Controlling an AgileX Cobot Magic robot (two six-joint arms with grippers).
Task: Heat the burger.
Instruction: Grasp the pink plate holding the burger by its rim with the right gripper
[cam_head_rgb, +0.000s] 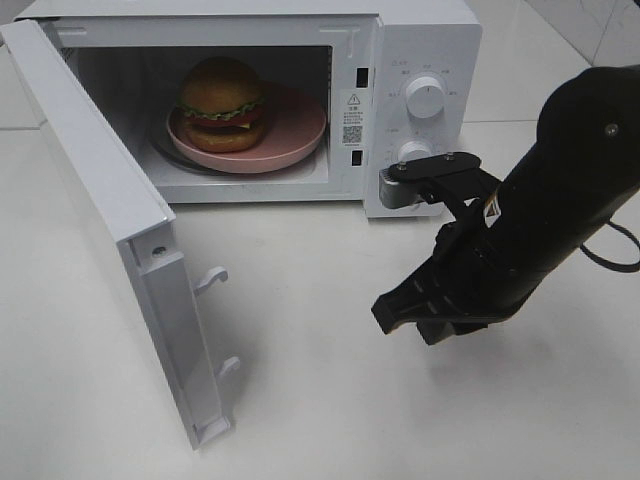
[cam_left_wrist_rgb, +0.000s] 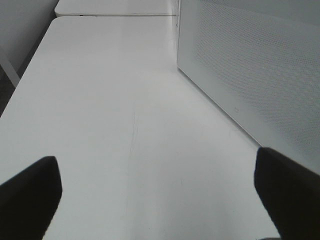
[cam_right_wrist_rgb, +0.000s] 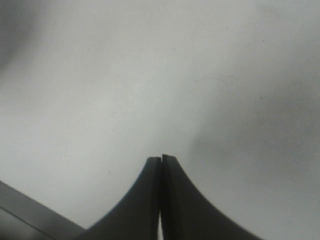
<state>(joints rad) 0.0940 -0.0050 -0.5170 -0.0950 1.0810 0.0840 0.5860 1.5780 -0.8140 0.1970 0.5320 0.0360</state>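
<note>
1. Right pincer (cam_head_rgb: 388, 306) is held low over the surface (cam_head_rgb: 320, 410) in front of the microwave (cam_head_rgb: 425, 40), its jaws pressed together on nothing. The left pincer (cam_left_wrist_rgb: 157, 180) is spread wide and empty, beside what is probably the microwave's side wall.
2. The burger (cam_head_rgb: 222, 100) is seen on the pink plate (cam_head_rgb: 300, 135) inside the cavity, and the door (cam_head_rgb: 95, 200) is seen wide open.
3. If the door is pushed too fast or off-centre, the microwave may be shifted and the tall burger toppled. If the door is not latched, heating would be prevented.
</note>
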